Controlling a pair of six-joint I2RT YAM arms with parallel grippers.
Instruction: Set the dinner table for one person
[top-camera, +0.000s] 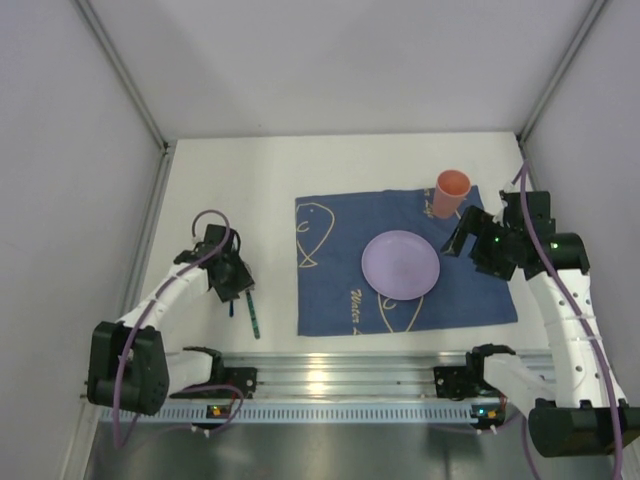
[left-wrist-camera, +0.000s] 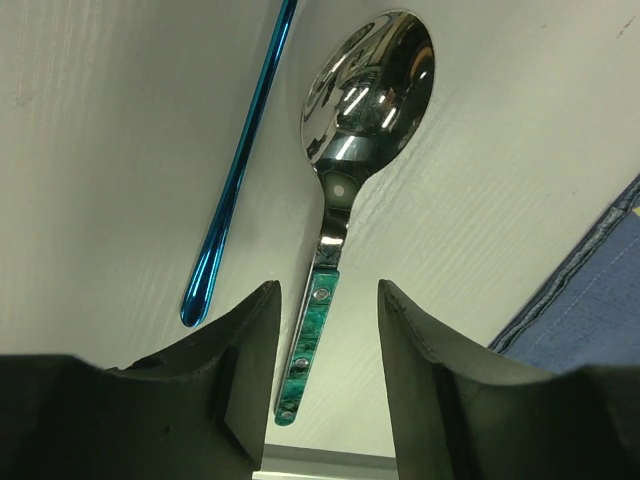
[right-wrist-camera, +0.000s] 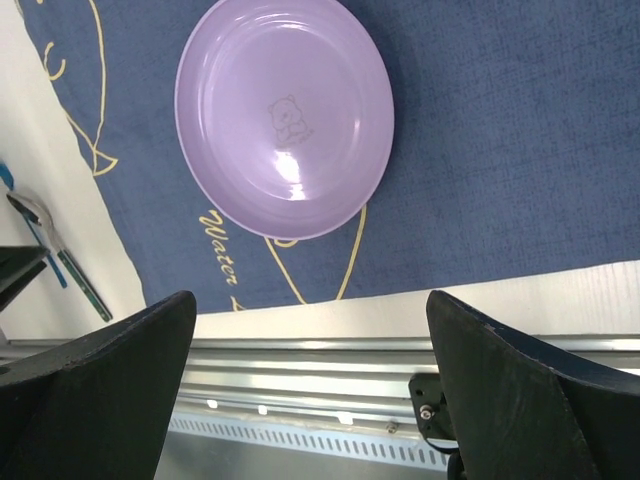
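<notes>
The dinner table (top-camera: 230, 180) is lying flat, rigid, ungraspable. Its spoon (left-wrist-camera: 335, 220), lying left of the cloth (top-camera: 480, 290), is pointing bowl away, handle (left-wrist-camera: 305, 350) toward the near edge. It is probably light, stiff and slippery, and the handle looks the best hold. Left gripper (left-wrist-camera: 325, 295) is straddling it, jaws apart; right gripper (right-wrist-camera: 310, 295) is gaping near the plate (right-wrist-camera: 285, 115).

You're seeing pale booth walls closing round dinner table (top-camera: 230, 180): far wall (top-camera: 340, 60), left wall (top-camera: 60, 200), right wall (top-camera: 600, 120), all plain. Left strut (top-camera: 127, 80) and right strut (top-camera: 560, 70), grey metal, are running up far corners. Aluminium rail (top-camera: 340, 375) is lying along near edge, catching bright glare mid-length. Dull grey sheet (top-camera: 320, 450) is showing below it, nearest you.
</notes>
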